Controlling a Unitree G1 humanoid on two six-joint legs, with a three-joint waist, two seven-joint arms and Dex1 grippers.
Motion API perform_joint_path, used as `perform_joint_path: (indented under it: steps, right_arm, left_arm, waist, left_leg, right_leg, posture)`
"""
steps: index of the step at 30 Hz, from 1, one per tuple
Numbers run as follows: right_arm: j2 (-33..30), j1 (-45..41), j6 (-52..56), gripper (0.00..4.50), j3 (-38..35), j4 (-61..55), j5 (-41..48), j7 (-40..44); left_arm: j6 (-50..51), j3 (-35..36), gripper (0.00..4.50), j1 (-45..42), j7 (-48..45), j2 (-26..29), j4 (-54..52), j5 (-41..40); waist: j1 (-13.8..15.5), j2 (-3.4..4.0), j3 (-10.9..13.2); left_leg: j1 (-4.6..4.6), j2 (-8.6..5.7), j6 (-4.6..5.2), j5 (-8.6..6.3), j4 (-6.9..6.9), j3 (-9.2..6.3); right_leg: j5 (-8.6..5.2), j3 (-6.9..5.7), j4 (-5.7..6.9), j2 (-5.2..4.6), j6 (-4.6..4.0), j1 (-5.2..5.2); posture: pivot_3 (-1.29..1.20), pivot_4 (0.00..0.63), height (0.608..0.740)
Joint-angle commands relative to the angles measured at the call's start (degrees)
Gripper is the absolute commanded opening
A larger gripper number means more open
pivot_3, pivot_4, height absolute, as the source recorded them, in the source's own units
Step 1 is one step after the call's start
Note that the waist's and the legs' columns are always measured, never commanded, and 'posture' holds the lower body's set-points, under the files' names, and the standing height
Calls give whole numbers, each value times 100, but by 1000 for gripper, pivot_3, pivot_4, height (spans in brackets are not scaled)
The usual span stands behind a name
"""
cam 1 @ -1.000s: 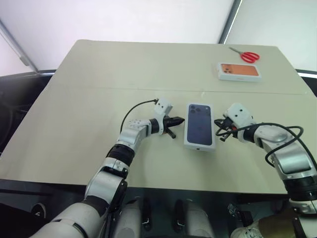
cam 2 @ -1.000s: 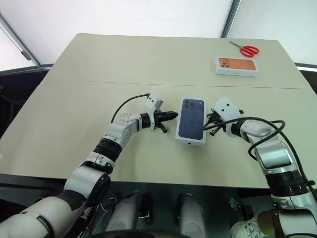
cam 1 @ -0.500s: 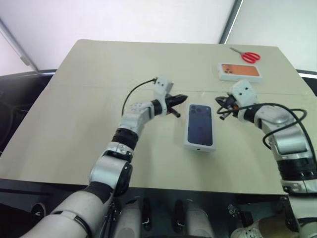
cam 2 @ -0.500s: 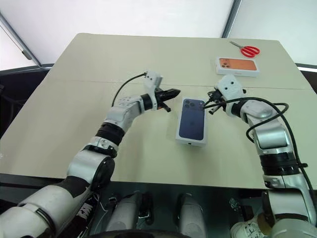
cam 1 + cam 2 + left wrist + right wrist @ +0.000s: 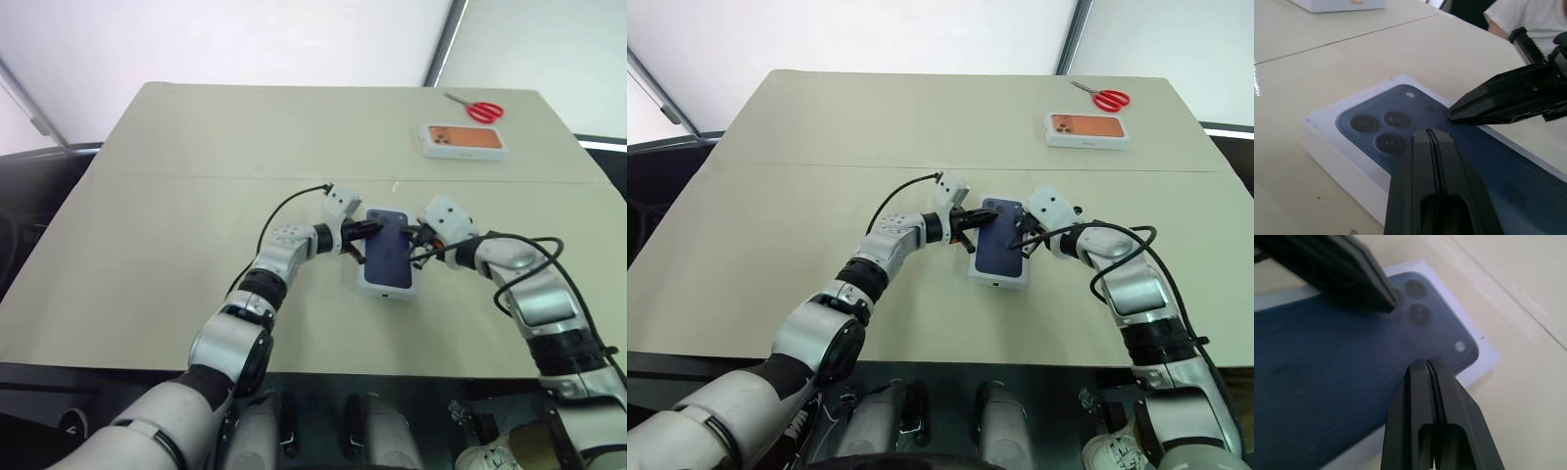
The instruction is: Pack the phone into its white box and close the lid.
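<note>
The lid (image 5: 389,255), white with a dark blue phone picture on top, sits shut on the white box (image 5: 1347,166) in the middle of the table. The phone is hidden. My left gripper (image 5: 370,228) is shut and comes in from the left, its tip (image 5: 1431,134) resting on the lid beside the printed camera cluster. From the right comes my right gripper (image 5: 416,238), also shut, its tip (image 5: 1425,363) on the same far end of the lid. The two tips nearly meet over the lid.
A box with an orange phone picture (image 5: 465,141) lies at the far right of the table (image 5: 176,196), with red scissors (image 5: 477,109) behind it. A person in a white top (image 5: 1528,14) is beyond the table.
Half a second ago both grippers were on either side of the box near its far end, well apart. Both have moved inward onto the lid's top. The box has stayed put.
</note>
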Motion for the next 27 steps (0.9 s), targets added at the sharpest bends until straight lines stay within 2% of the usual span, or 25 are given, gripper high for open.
perform_joint_path:
  steps: [1,5,8,11,13,16,22,27]
  right_arm:
    - [-215,415,656,42,-126,-695,642,588]
    - [-616,927,1108,42,-220,-1258,1113,1091]
    - [-894,1181,1274,42,-254,-1487,1330,1335]
    - [-817,1028,1231,42,-283,-1304,1208,1030]
    - [-483,605,1462,42,-524,-882,1264,557]
    - [-218,167,1414,1338,-891,-636,1461,330]
    - [-328,-75,968,4476,-1099,-272,1452,446]
    - [-613,206,0,4494,-1141,-90,1333,935]
  left_arm:
    - [729,-386,0,738,-753,231,-1131,-194]
    - [1385,-660,0,1485,-1084,593,-2525,-427]
    - [1550,-757,0,1740,-1030,774,-3079,-454]
    - [1670,-624,0,1705,-796,837,-3257,-544]
    - [1770,-476,0,1597,-656,912,-3312,-601]
    - [1817,-151,1321,1455,-454,1258,-3518,-681]
    - [1717,485,4427,1467,-523,2290,-3588,-890]
    - [1902,1113,4470,1957,-645,3348,-3965,-1142]
  waist:
    - [-2,2,-1]
    - [10,3,-4]
    - [51,0,-6]
    - [97,-5,-9]
    - [95,-8,-9]
    - [95,-5,-5]
    - [90,-3,-4]
    - [79,-2,-3]
  left_leg:
    - [2,1,-1,0,0,-2]
    - [3,3,0,-1,0,-5]
    - [4,-1,19,-13,1,-11]
    - [4,-4,30,-20,2,-13]
    - [4,-3,31,-21,2,-13]
    - [-7,-3,10,-8,2,-11]
    - [-15,0,-9,5,-5,-5]
    - [-14,0,-7,3,-4,-3]
  right_leg:
    - [0,1,0,0,-1,2]
    - [0,6,-1,-5,-2,4]
    - [0,1,-6,-11,-4,10]
    - [0,-1,-12,-15,-6,14]
    - [1,0,-13,-15,-9,12]
    - [6,2,-7,-14,-13,-3]
    - [7,0,-4,-3,-11,-12]
    - [6,-1,-6,0,-10,-13]
  posture:
    - [0,150,738]
    - [0,150,738]
    - [0,150,738]
    - [0,150,738]
    - [0,150,738]
    - [0,150,738]
    - [0,150,738]
    - [0,150,738]
